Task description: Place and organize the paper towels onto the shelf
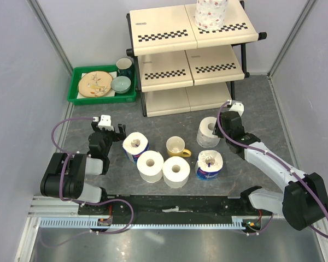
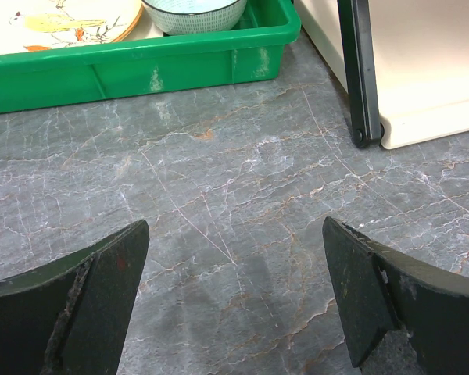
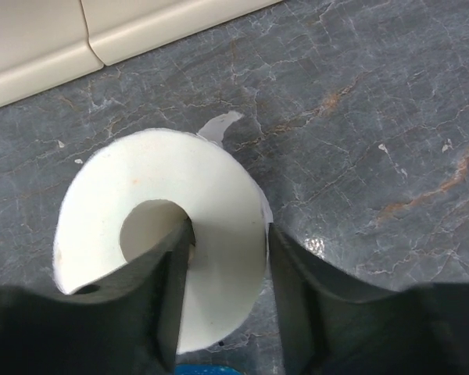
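The shelf (image 1: 164, 27) stands at the back with one floral paper towel roll (image 1: 210, 13) on its top tier. A white roll (image 1: 208, 132) stands on the table in front of the shelf. My right gripper (image 1: 219, 124) is over it. In the right wrist view this gripper (image 3: 230, 226) is closing on the wall of that roll (image 3: 109, 187), one finger in the hollow core and one against the outside. Two blue-wrapped rolls (image 1: 135, 146) (image 1: 209, 165) and two white rolls (image 1: 150, 165) (image 1: 176, 171) stand in the middle. My left gripper (image 1: 110, 130) (image 2: 234, 223) is open over bare table, left of them.
A yellow mug (image 1: 176, 146) sits among the rolls. A green tray (image 1: 79, 98) (image 2: 180, 62) with a plate, a bowl and a dark mug lies left of the shelf. The shelf's black leg (image 2: 361, 78) stands ahead of the left gripper.
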Robot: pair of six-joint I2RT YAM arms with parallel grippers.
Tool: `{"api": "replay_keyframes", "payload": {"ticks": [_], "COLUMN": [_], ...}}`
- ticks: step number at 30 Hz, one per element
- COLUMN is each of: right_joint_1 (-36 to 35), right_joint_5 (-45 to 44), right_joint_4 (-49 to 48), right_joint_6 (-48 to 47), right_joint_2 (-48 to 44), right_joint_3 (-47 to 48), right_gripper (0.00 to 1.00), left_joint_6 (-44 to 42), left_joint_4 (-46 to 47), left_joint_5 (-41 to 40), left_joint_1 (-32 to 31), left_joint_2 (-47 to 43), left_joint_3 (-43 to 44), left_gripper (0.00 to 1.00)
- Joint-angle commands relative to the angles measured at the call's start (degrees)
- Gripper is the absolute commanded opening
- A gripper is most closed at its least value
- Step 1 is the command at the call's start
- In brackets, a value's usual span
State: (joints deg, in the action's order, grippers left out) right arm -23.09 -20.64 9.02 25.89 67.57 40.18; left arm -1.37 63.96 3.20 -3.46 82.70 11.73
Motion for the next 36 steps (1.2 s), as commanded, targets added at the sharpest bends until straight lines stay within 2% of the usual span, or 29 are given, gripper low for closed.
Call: {"api": "replay_keyframes", "payload": {"ticks": [1, 8, 16, 20, 28, 30, 36], "right_joint_1": [-0.02, -0.02, 0.06, -0.02, -0.02, 0.06, 0.06], "right_joint_5": [-0.54, -2.29, -1.51, 1.21, 16.22, 18.00, 20.47], "right_joint_4": [-1.81, -1.72, -0.49, 1.09, 6.97, 7.77, 8.56], "right_joint_6": [0.92, 1.09, 0.65, -0.57, -6.64, -6.99, -6.20], "right_joint_2": [-0.33, -4.19, -6.40, -7.01, -6.93, -7.19, -8.77], "right_joint_3": [-1.07, -0.90, 4.46, 9.37, 26.07, 30.38, 39.34], "right_gripper": [0.44, 0.32, 0.29, 0.29, 0.30, 0.32, 0.33], "left_joint_6": [-1.18, -1.18, -1.18, -1.18, -1.27, -1.18, -1.10], "left_joint_4": [2.31, 2.31, 2.30, 2.31, 2.31, 2.31, 2.31], "left_joint_5": [0.67, 0.58, 0.66, 0.58, 0.58, 0.58, 0.58], "left_joint_1": [0.04, 0.04, 0.04, 0.04, 0.04, 0.04, 0.04], "left_joint_2": [-0.43, -0.52, -0.43, -0.43, -0.43, -0.43, -0.52], "left_joint_3": [0.49, 0.49, 0.49, 0.49, 0.49, 0.49, 0.49], "left_gripper": [0.99, 0.99, 0.99, 1.00, 1.00, 0.99, 1.00]}}
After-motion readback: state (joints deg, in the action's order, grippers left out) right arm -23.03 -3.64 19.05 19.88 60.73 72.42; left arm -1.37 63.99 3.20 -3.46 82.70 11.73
